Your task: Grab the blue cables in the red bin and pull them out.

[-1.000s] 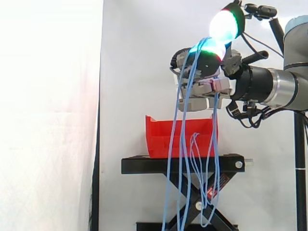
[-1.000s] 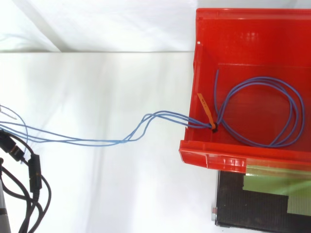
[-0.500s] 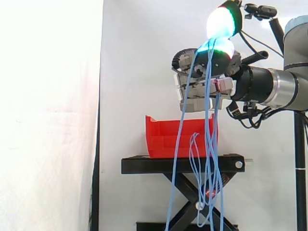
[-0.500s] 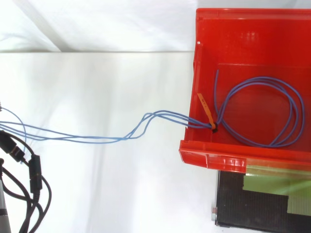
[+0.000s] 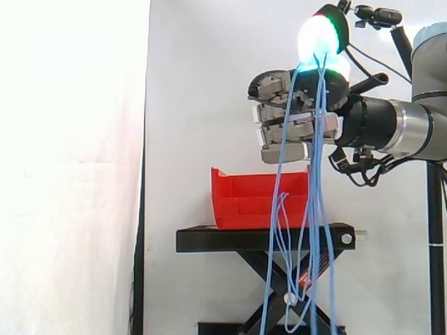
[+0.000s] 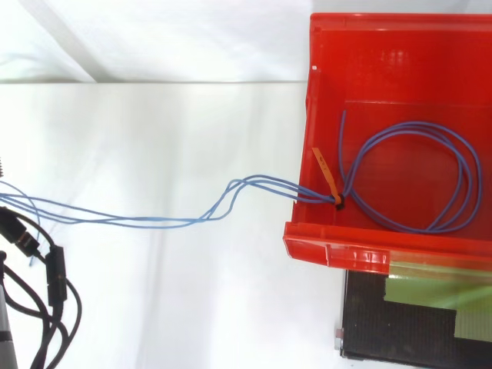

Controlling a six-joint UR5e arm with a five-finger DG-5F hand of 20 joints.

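Gripping blue cables (image 6: 269, 182), robot hand (image 5: 293, 125), red bin (image 5: 244, 199) lower

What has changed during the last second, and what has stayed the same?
The cables hanging from the hand swung toward the view's right and now hang almost straight down. The fingers stay curled on them. The loop in the bin did not move.
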